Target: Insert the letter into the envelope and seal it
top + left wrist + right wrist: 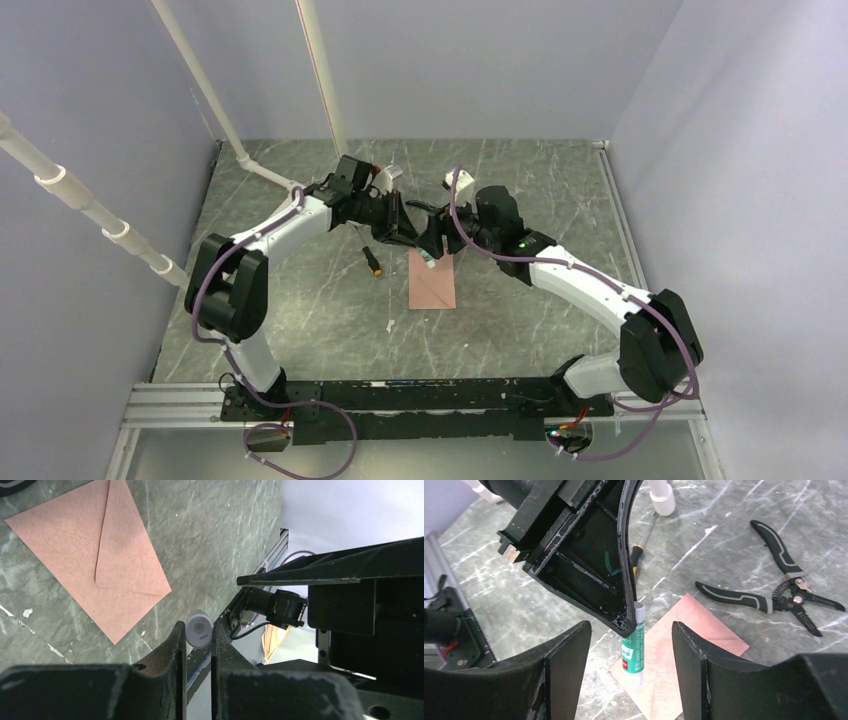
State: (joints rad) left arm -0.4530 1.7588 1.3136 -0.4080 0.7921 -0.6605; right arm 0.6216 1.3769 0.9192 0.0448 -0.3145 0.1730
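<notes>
The pinkish-brown envelope (432, 280) (90, 555) (684, 650) lies flat on the marble table, its pointed flap folded down over the body. The letter is hidden. My left gripper (424, 246) (198, 635) is shut on a green-and-white glue stick (198, 630) (634, 645), which it holds upright with the white tip down at the envelope's edge. Whether the tip touches the paper is unclear. My right gripper (442, 240) (630, 627) stands open, one finger on each side of the glue stick and apart from it.
Black-handled pliers (774, 590) lie on the table beyond the envelope. A small black and yellow screwdriver (372, 260) (636, 555) lies left of the envelope. White pipes (250, 160) rise at the back left. Grey walls close in the table.
</notes>
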